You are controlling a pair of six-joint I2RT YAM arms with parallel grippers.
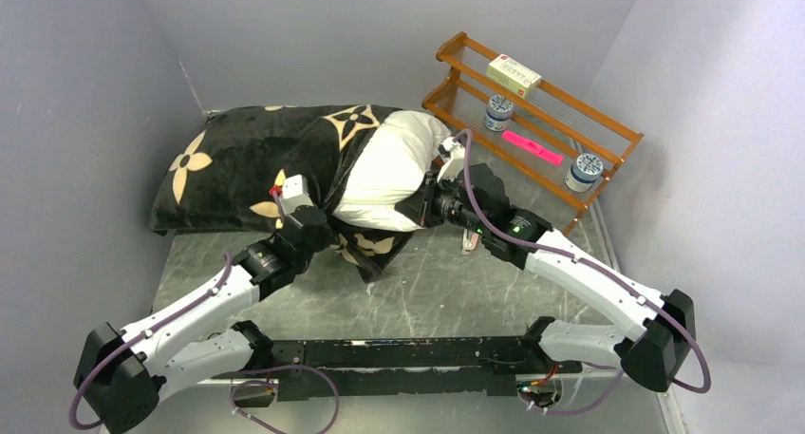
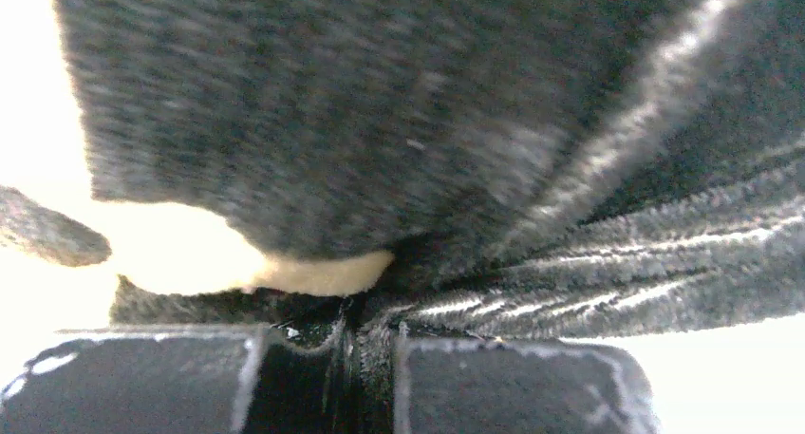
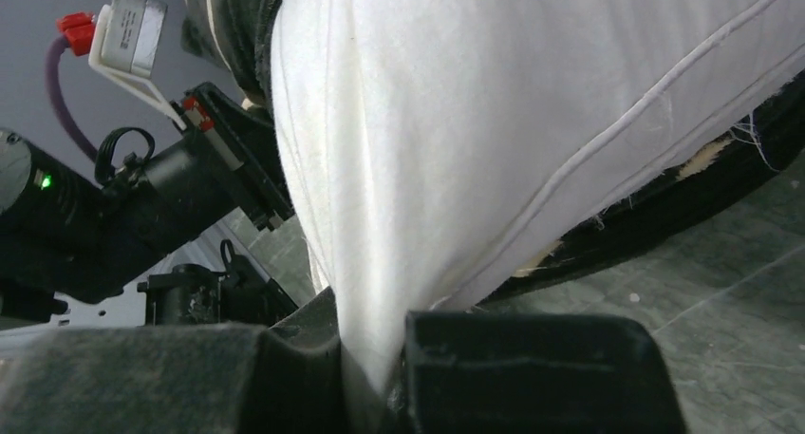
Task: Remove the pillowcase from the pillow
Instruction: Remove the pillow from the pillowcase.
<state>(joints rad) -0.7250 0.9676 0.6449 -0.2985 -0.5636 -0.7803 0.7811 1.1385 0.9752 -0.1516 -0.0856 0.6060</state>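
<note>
The left end effector (image 2: 365,334) was clamped tight on the black plush pillowcase printed with tan four-petal flowers (image 2: 380,121). A gathered fold of the cloth was pinched between its dark fingers (image 2: 513,386), with creases fanning out to the right. The overhead view showed this left end effector (image 1: 321,227) at the near edge of the pillowcase (image 1: 237,159), where the open mouth of the cover was bunched around the middle of the big, plump, plain white pillow (image 1: 394,163).

The right end effector (image 3: 375,358) was closed on a fold of the pillow (image 3: 475,121), close to its stitched seam. The black rim of the pillowcase (image 3: 664,216) showed just behind and below. From above, the right end effector (image 1: 429,202) met the pillow's bare right end, which stood clear of the cover.

The covered part lay to the left, close to the left and back walls (image 1: 85,121). The grey stone-patterned table (image 1: 456,282) was open in front, between the two arms. To the right, near the right arm, stood a brown wooden two-tier rack (image 1: 608,159) against the right wall. It held a cream box (image 1: 514,74), two small jars (image 1: 497,111) and a pink strip (image 1: 532,147).
</note>
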